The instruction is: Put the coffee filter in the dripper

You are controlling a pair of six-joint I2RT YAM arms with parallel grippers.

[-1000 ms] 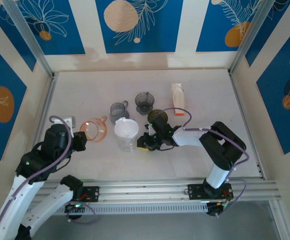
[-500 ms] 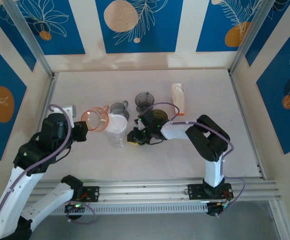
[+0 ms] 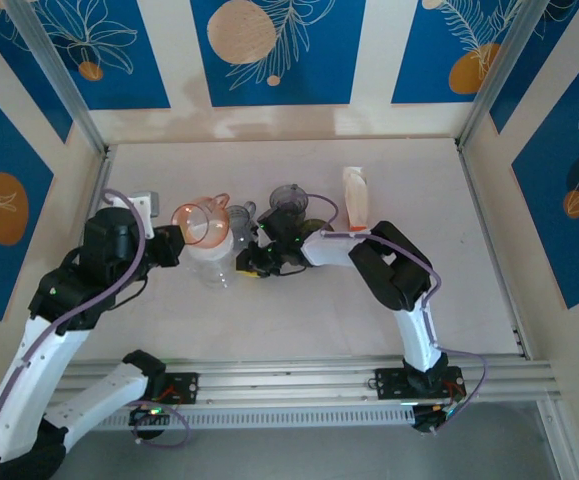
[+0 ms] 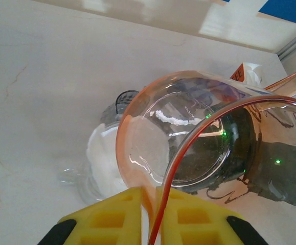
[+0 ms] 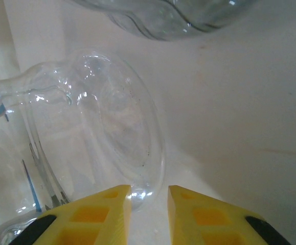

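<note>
My left gripper [image 3: 183, 236] is shut on the rim of the orange see-through dripper [image 3: 201, 220], held tilted in the air. In the left wrist view the yellow fingers [image 4: 112, 219] pinch the dripper [image 4: 137, 117] wall, and my left gripper [image 4: 155, 206] hangs above the white coffee filter [image 4: 103, 163]. The filter [image 3: 209, 249] sits in a clear glass cup [image 3: 212, 270], just below the dripper. My right gripper [image 3: 248, 262] reaches in from the right. Its jaws [image 5: 149, 204] stand narrowly apart beside a rounded glass part of the cup [image 5: 124, 127].
Two grey cups [image 3: 240, 215] [image 3: 288, 198] stand behind the filter, one showing as a grey vessel [image 5: 178, 18] in the right wrist view. A white carton [image 3: 355, 196] lies at the back right.
The right gripper has slid left, and the glass cup and filter went with it. The left gripper has carried the dripper right and farther back, over the cup.
</note>
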